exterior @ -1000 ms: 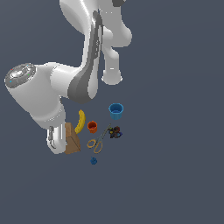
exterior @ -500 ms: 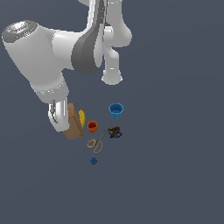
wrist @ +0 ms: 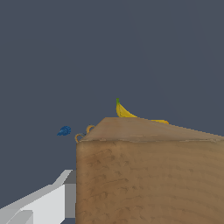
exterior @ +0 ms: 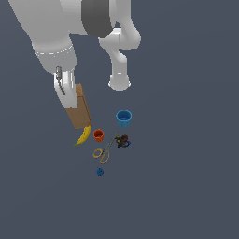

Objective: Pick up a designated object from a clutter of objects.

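Observation:
The tan-brown box (exterior: pixel 80 109) hangs tilted in my gripper (exterior: pixel 70 93), lifted above the other items. The gripper is shut on the box; one light finger (exterior: pixel 60 83) shows on its side towards the exterior view's left. In the wrist view the box (wrist: pixel 148 175) fills the foreground, with one finger (wrist: pixel 43 203) pressed against its side. The yellow banana (exterior: pixel 84 135) lies just below the box's lower end and also peeks over the box in the wrist view (wrist: pixel 124 113).
On the dark floor lie an orange cup (exterior: pixel 98 135), a blue cup (exterior: pixel 123 118), tan-handled scissors (exterior: pixel 103 151), a dark multicoloured lump (exterior: pixel 123 141) and a tiny blue ball (exterior: pixel 100 172). The arm's white base (exterior: pixel 119 81) stands behind them. The ball (wrist: pixel 64 131) shows in the wrist view.
The arm has risen with the box held in the gripper. The box has come up off the floor, away from the banana and orange cup. The other items have not moved.

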`<action>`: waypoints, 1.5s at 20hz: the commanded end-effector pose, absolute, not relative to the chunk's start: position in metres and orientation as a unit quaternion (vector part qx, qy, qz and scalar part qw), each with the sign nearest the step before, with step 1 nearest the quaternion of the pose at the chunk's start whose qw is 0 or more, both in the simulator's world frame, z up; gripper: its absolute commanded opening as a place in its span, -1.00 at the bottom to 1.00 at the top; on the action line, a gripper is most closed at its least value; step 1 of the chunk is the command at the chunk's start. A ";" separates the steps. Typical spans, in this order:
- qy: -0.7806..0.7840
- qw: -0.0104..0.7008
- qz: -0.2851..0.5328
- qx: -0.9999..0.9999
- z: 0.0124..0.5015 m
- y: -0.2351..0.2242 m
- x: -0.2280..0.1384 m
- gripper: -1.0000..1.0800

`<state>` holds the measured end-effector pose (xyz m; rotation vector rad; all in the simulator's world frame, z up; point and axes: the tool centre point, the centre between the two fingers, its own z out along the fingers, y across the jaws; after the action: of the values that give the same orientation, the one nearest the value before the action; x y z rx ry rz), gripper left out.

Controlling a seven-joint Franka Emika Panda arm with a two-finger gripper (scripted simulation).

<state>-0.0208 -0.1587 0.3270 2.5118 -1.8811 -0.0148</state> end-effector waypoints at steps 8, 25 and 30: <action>-0.600 0.001 0.000 0.800 0.417 -0.136 -0.073 -1.00; -0.599 0.000 0.000 0.800 0.501 -0.112 -0.120 -1.00; -0.599 0.000 0.000 0.800 0.501 -0.112 -0.118 -1.00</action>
<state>-0.1191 -0.1117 0.4980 2.5115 -1.8809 -0.0104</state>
